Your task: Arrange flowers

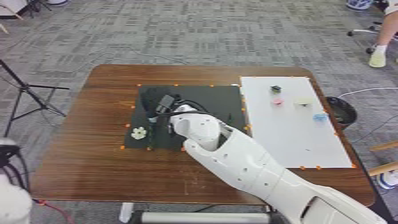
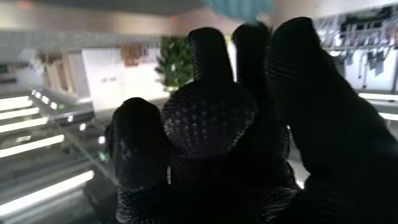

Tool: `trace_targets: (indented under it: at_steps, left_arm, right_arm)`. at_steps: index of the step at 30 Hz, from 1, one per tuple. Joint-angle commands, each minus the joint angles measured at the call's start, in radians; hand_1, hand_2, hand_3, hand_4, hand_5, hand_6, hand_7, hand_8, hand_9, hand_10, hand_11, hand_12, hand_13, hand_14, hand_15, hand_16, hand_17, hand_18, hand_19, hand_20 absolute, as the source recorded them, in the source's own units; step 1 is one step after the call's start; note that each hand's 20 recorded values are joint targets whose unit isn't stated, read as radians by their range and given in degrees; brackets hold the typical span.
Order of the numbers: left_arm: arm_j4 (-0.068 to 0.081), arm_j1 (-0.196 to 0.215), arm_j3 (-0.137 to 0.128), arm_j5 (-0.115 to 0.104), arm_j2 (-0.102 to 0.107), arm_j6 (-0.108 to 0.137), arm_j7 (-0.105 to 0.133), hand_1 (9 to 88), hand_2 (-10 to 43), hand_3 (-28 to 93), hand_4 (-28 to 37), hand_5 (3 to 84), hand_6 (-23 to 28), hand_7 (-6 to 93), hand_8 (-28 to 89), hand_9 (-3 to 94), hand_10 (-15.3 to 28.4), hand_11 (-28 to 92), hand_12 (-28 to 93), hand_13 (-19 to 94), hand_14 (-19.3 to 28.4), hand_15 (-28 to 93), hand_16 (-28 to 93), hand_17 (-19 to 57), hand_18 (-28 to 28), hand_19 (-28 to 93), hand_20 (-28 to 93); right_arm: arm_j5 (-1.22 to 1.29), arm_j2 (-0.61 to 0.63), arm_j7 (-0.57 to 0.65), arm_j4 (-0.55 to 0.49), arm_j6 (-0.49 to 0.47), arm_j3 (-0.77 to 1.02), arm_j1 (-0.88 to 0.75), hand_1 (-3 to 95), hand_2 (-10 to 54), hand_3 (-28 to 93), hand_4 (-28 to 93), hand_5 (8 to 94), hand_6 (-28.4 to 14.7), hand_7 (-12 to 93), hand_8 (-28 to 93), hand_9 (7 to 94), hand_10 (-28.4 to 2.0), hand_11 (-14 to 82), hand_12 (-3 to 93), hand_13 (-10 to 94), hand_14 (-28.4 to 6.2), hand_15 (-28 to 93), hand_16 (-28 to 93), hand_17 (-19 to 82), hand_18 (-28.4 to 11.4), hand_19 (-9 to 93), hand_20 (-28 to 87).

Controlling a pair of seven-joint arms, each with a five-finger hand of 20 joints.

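Note:
My right hand [image 1: 156,97] is over the upper left part of the black mat [image 1: 218,95]. A small pale blue thing [image 1: 152,120] shows just below it. On the mat's lower left part lies a white flower [image 1: 139,133]. The white sheet [image 1: 306,145] holds a dark item [image 1: 275,89], a pink one [image 1: 277,101], a pale yellow one [image 1: 304,101] and a light blue one [image 1: 320,117]. In the right wrist view, a ribbed light blue thing [image 2: 240,7] is at the far end of my right hand [image 2: 266,185]; whether they touch is unclear.
My right forearm [image 1: 253,162] crosses the brown table [image 1: 80,170] from the lower right. Part of the left arm [image 1: 11,197] stands at the left edge. A black bin [image 1: 341,111] is beside the table's right edge, and a tripod [image 1: 34,95] stands to the left.

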Motion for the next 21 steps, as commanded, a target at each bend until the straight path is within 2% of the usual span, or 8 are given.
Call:
trace_targets:
  at_steps: [1,4,9,13,15,17,19,21]
  left_arm:
    - [-0.081,0.013,0.44,-0.017,0.308,0.087,-0.024,26.7,15.9,67,-28.3,48.6,5.6,10.3,-7,48.8,15.4,19,7,38,15.0,12,-3,12.6,9.1,6,18]
    - [-0.083,0.025,0.428,-0.016,0.302,0.07,-0.02,26.7,15.8,67,-28.3,48.6,5.6,10.2,-7,48.8,15.4,19,7,38,15.0,12,-3,12.7,9.0,6,18]
    - [-0.085,0.031,0.416,-0.015,0.301,0.058,-0.014,26.7,15.6,67,-28.3,48.7,5.6,10.2,-7,48.9,15.5,19,7,38,15.0,12,-3,12.7,8.9,6,18]
    - [-0.092,0.053,0.392,-0.007,0.291,0.042,-0.009,26.7,15.6,67,-28.3,48.7,5.6,10.2,-7,48.8,15.5,19,7,38,15.0,12,-3,12.8,8.9,6,18]
    - [-0.097,0.075,0.369,-0.001,0.275,0.03,-0.005,26.6,15.6,67,-28.3,48.7,5.6,10.2,-7,48.9,15.5,19,7,38,15.0,12,-3,12.8,8.9,6,18]
    - [-0.1,0.1,0.345,-0.002,0.26,0.022,0.006,26.3,15.2,67,-28.3,48.7,5.6,10.2,-7,48.9,15.5,19,7,38,15.1,12,-3,12.7,8.9,6,18]
    - [-0.102,0.105,0.34,-0.001,0.255,0.036,0.005,25.8,14.6,68,-28.3,48.7,5.6,10.2,-7,48.9,15.5,19,7,38,15.1,12,-3,12.7,8.9,6,18]
    - [-0.103,0.127,0.32,-0.003,0.245,0.036,0.007,25.3,13.8,68,-28.3,48.7,5.6,10.2,-7,48.9,15.5,19,7,38,15.1,12,-3,12.5,9.0,6,18]
  right_arm:
    - [-0.018,-0.009,-0.01,0.01,0.022,0.007,-0.001,57.4,-8.1,53,-16,79.4,3.2,17,4,82.3,-9.3,9.3,19.5,93,-1.0,56,31,62,-15.2,93,53]
    - [-0.001,-0.007,-0.007,0.016,0.055,-0.004,0.007,57.8,-8.3,53,-16,79.7,3.2,17,4,82.9,-9.4,9.1,19.7,93,-0.9,56,32,62,-15.2,93,54]
    - [0.021,-0.001,-0.002,0.011,0.077,-0.021,0.018,57.8,-8.4,53,-16,80.2,3.1,17,4,83.5,-9.2,8.7,20.1,94,-0.8,56,32,63,-15.0,93,54]
    - [0.045,0.005,0.001,0.004,0.073,-0.021,0.019,57.1,-8.6,54,-15,80.0,2.9,17,5,83.2,-9.3,8.4,20.3,94,-0.8,56,32,63,-15.1,93,54]
    - [0.078,0.025,0.013,-0.019,0.055,-0.032,0.027,55.5,-8.0,55,-14,79.0,2.5,17,5,81.3,-10.1,9.8,19.2,93,-0.9,56,33,63,-15.2,93,54]
    - [0.134,0.059,0.032,-0.057,0.046,-0.05,0.043,52.0,-7.6,55,-13,76.3,1.4,17,5,78.3,-11.0,13.2,15.1,92,-1.6,56,33,62,-15.4,93,55]
    - [0.192,0.105,0.057,-0.115,0.03,-0.068,0.064,43.4,-6.0,60,-14,71.8,0.2,16,2,73.9,-12.6,12.4,14.6,90,-2.8,55,33,58,-16.2,93,52]
    - [0.276,0.158,0.09,-0.182,0.036,-0.085,0.086,37.5,-3.7,63,-13,68.4,-0.3,16,-8,70.5,-13.2,11.6,14.5,88,-4.1,53,32,55,-16.9,92,48]
